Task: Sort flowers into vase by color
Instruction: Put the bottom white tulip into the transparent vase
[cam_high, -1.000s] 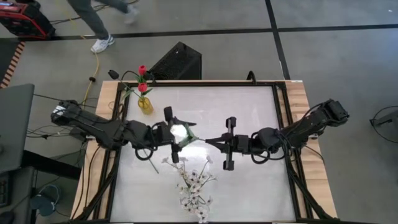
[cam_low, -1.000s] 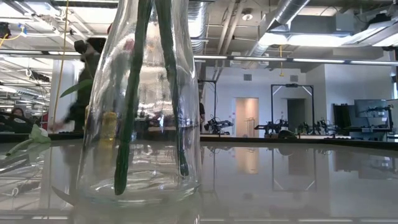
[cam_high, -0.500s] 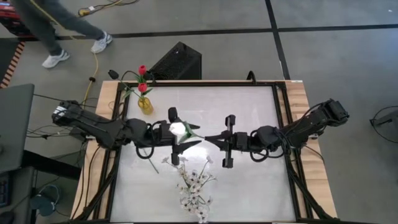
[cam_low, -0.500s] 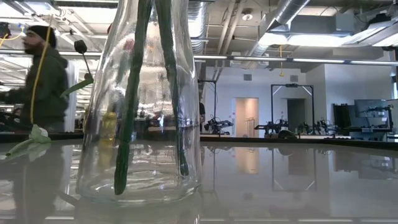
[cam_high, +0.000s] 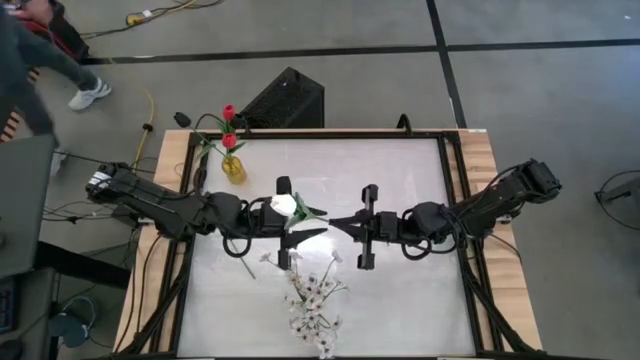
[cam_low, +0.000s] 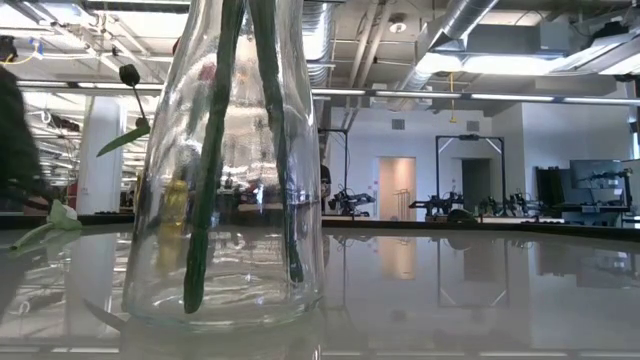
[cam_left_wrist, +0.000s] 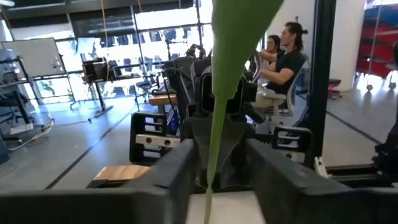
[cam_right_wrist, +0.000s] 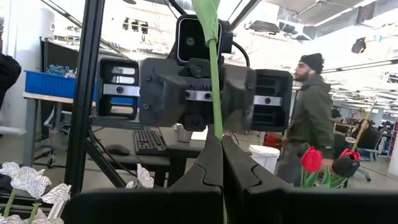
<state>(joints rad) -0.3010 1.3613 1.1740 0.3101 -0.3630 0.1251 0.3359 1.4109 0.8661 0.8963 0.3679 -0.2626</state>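
A white tulip (cam_high: 285, 204) with a green stem and leaf is between my two grippers over the middle of the table. My right gripper (cam_high: 333, 224) (cam_right_wrist: 217, 152) is shut on its stem. My left gripper (cam_high: 300, 218) (cam_left_wrist: 221, 155) faces it, open, with one finger on either side of the stem (cam_left_wrist: 210, 162) and a gap on both sides. An amber vase (cam_high: 233, 168) at the far left corner holds red tulips (cam_high: 229, 140). Sprigs of white blossoms (cam_high: 312, 298) are by the near edge. A red tulip (cam_right_wrist: 311, 159) and a dark tulip (cam_right_wrist: 341, 165) show in the right wrist view. My right gripper pinches the tulip's thin stem (cam_right_wrist: 215, 118) between its two shut fingers, which reach in level from the table's right. The stem reaches sideways from the fingers, lifted clear of the table, and the head leans toward my left gripper.
A clear glass vase (cam_low: 225, 200) with two green stems in it fills the low view close to the camera. A black box (cam_high: 285, 98) sits beyond the far edge. A person (cam_high: 25, 60) walks on the floor at far left. The right half of the table (cam_high: 400, 300) is bare.
My left gripper has moved toward the table's right, closing in on my right gripper and the tulip's stem. The tulip head has shifted slightly toward the far left. My right gripper has kept still. The person beyond the table has walked to the left.
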